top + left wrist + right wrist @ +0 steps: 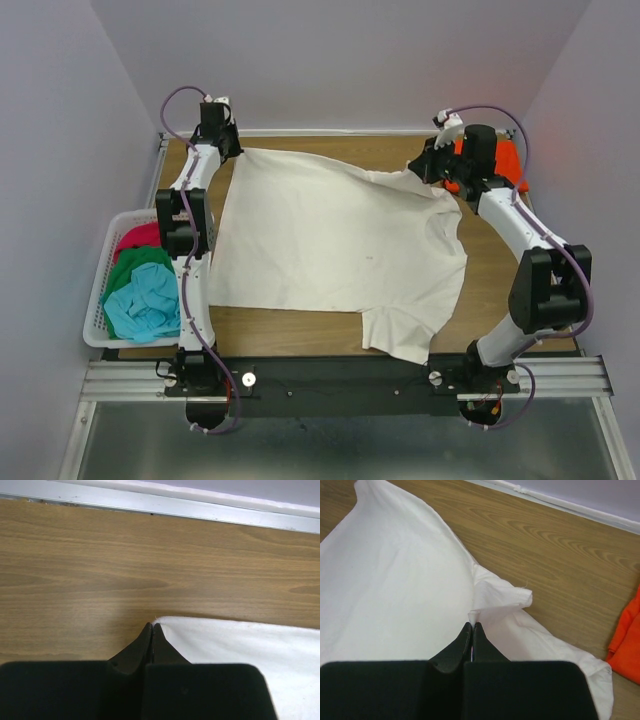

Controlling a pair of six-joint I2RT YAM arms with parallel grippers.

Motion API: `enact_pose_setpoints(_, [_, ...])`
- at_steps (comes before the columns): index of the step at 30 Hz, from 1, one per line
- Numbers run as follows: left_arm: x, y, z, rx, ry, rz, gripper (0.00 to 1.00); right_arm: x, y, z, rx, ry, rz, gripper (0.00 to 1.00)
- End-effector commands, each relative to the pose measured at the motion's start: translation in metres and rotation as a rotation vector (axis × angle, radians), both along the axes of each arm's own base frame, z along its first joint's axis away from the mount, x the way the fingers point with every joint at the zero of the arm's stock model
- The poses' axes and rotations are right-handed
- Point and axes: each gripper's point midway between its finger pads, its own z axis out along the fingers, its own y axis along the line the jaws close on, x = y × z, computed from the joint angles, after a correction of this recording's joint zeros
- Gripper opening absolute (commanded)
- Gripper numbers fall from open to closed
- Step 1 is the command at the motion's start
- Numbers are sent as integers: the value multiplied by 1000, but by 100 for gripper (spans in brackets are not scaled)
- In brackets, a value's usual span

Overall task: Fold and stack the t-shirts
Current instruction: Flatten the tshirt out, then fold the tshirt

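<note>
**Left tool [151,626] and right tool [471,625] clenched on the cream-white t-shirt [330,240]**

Both tools are seen with their fingers pressed tightly together, no gap showing between the tips. At the left tool, a corner of the cream-white t-shirt is met right at the fingertips, low over the bare wood near the far rail of the counter [300,335]. At the right tool, a small raised fold of the same shirt is pinched between the tips, with a crumpled hem or sleeve edge lying just beyond it.

The cream-white t-shirt is spread wide across the middle of the counter, mostly flat. Its far left corner is drawn to the left tool and its far right part is pulled to a point at the right tool. One sleeve is laid out toward the near edge, on the right.

An orange t-shirt [627,640] lies folded at the far right corner of the counter, close to the cream-white cloth and partly hidden by the right arm in the overhead view.

A white lattice basket [100,300] is placed beside the left arm. Three more t-shirts are heaped in it: crimson [140,238] farthest, green [135,268] in the middle, light blue [145,305] nearest.
</note>
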Motion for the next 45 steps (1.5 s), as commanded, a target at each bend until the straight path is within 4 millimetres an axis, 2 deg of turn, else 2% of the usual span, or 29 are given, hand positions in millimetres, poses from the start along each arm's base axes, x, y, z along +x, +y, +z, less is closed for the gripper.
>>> enact_pose_setpoints(1, [-1,3,1,-21,14,-3,0,-9,-11,7,-39,-17,-37,1])
enact_pose_setpoints(5, [-8,9,-3,-25,26,7,0,-15,-16,8,-58,-26,-55,1])
enact_pose_setpoints(9, [-12,12,1,-31,17,11,0,-22,-19,11,-67,-34,-66,1])
enact_pose_setpoints(10, [-12,13,8,-31,2,11,0,-23,-20,12,-69,-38,-71,1])
enact_pose_setpoints(18, [-26,13,14,-33,-12,10,0,-27,-28,3,-94,-24,-106,1])
enact_pose_setpoints(24, [-37,17,20,-20,-27,29,0,-29,-35,5,-114,-33,-138,1])
enact_pose_setpoints(29, [-43,20,38,-2,-64,36,0,-28,-41,2,-133,-29,-175,1])
enact_pose_setpoints(32, [-47,24,41,18,-66,47,0,-28,-42,3,-135,-31,-177,1])
enact_pose_setpoints(37, [-59,27,25,34,-28,58,0,-29,-45,6,-142,-40,-193,1])
enact_pose_setpoints(45, [-72,32,20,53,-10,81,0,-29,-51,7,-153,-41,-221,1])
